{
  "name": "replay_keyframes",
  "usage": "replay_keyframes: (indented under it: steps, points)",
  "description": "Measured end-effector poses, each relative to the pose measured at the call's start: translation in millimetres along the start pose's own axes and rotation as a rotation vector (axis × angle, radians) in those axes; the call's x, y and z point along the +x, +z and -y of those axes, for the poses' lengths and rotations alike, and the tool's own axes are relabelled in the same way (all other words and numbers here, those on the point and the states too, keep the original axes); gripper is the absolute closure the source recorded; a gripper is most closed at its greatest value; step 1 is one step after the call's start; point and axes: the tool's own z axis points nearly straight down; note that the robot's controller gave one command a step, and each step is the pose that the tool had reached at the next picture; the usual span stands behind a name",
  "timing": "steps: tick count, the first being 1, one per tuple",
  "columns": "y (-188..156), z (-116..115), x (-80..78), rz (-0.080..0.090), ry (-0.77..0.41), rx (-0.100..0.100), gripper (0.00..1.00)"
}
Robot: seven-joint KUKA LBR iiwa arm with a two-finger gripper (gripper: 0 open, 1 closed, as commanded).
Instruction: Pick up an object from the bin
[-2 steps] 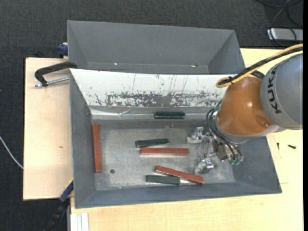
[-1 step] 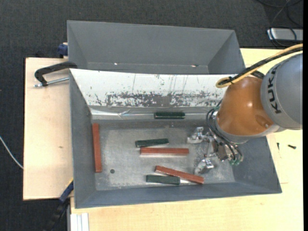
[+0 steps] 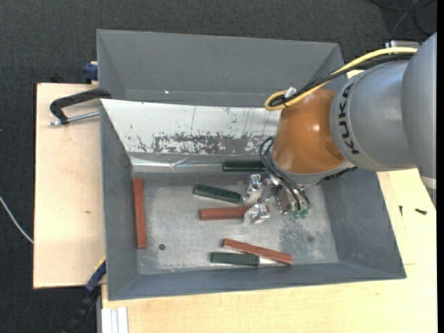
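The floor (image 3: 208,5) is a dark charcoal carpet with a fine, speckled weave. It spreads across the top of the camera view and runs down the left side. In the top right corner black cables (image 3: 416,2) lie in loose loops on the carpet. Near the left edge a thin white wire (image 3: 14,217) curves across it. The light is soft and even, and leaves a pale, streaked sheen on the far inner wall of the grey metal bin (image 3: 208,68).
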Motion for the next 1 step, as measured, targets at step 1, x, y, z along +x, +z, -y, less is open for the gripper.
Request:
replay_keyframes:
  steps: [1]
  points:
    - [0.0, 0.0, -0.1, 0.000, 0.000, 0.000, 1.00]
